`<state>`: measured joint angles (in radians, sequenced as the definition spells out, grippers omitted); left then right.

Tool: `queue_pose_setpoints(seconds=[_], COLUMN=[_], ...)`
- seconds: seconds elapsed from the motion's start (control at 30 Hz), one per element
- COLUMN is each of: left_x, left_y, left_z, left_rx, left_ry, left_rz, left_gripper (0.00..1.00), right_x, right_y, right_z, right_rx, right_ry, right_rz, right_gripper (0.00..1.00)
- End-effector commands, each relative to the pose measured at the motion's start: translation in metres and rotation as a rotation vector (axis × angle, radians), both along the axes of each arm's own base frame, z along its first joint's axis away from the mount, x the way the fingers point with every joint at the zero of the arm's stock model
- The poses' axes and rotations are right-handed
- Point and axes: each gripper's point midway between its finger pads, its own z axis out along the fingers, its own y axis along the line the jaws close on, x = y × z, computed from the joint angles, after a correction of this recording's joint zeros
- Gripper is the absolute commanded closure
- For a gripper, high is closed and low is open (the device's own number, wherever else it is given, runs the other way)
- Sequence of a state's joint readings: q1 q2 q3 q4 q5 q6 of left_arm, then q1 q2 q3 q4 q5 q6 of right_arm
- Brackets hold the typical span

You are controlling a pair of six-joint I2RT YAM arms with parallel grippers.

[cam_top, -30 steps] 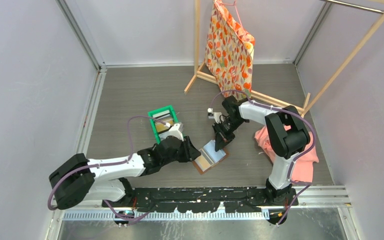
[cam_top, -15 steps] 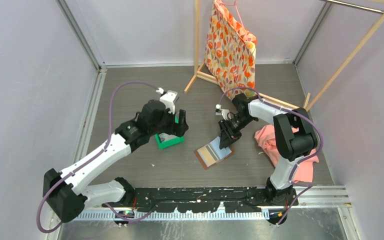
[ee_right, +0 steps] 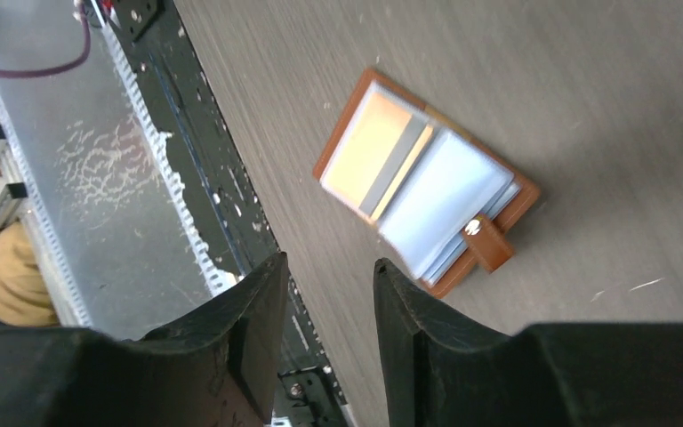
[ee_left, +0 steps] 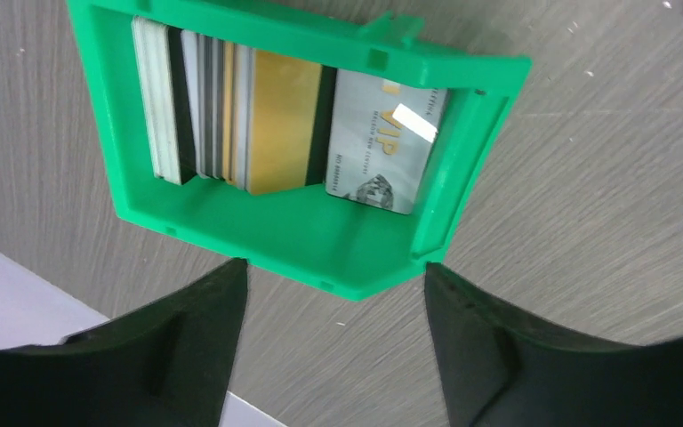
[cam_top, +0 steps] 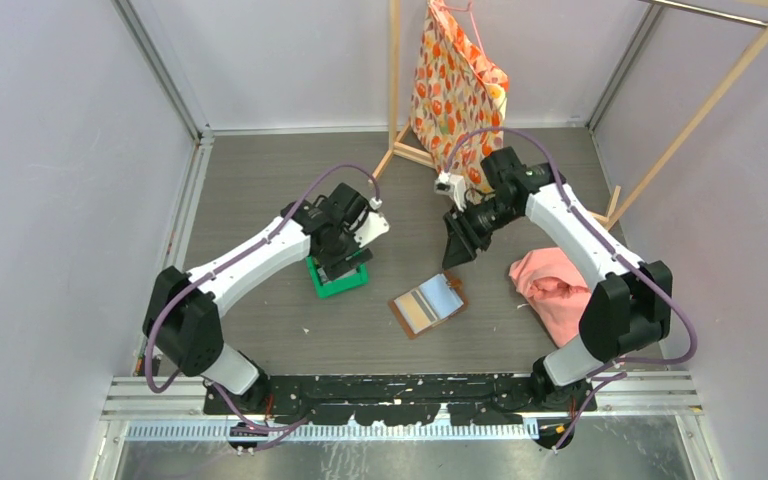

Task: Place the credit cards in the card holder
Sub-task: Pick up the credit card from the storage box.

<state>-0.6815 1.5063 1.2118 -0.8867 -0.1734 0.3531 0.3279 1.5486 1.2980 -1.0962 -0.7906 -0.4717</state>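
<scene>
The brown leather card holder lies open on the floor, light-blue lining up, with a gold and grey card in its left side; it also shows in the right wrist view. Several credit cards stand on edge in the green bin, a gold one and a grey VIP one nearest. My left gripper is open and empty, directly above the bin. My right gripper is open and empty, raised above and behind the holder.
A pink cloth lies at the right of the holder. A wooden rack with a floral bag stands at the back. The black rail runs along the near edge.
My left gripper swung from beside the holder back over the green bin. My right gripper let go at the holder and rose up and back. The holder shifted slightly right.
</scene>
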Motion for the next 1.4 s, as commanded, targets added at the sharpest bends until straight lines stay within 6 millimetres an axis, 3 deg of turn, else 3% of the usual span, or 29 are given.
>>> queue_pose_setpoints(seconds=[0.0,0.23,0.37,0.63,1.03,1.37], left_x=[0.032,0.063,0.074,0.091,0.087,0.069], left_y=[-0.001,-0.001,0.000,0.003,0.007,0.007], left_z=[0.026,0.024,0.011,-0.026,-0.050,-0.050], left_rx=[-0.003,-0.139,-0.189,-0.110,-0.067,-0.047], left_ry=[-0.093,-0.093,-0.045,0.041,0.062,0.066], left_rz=[-0.059,-0.026,-0.027,0.000,-0.036,-0.097], left_gripper=[0.32,0.43,0.43,0.48,0.51,0.50], right_x=[0.006,0.007,0.007,0.007,0.006,0.005], right_y=[0.008,0.005,0.004,-0.001,-0.002,-0.002], right_z=[0.045,0.024,0.019,0.013,0.009,0.011], right_rx=[0.069,0.122,0.121,0.122,0.124,0.133], right_ry=[-0.109,-0.076,-0.060,-0.040,-0.015,-0.011], right_rz=[0.046,0.027,0.028,0.013,0.013,0.014], right_gripper=[0.54,0.54,0.54,0.55,0.55,0.55])
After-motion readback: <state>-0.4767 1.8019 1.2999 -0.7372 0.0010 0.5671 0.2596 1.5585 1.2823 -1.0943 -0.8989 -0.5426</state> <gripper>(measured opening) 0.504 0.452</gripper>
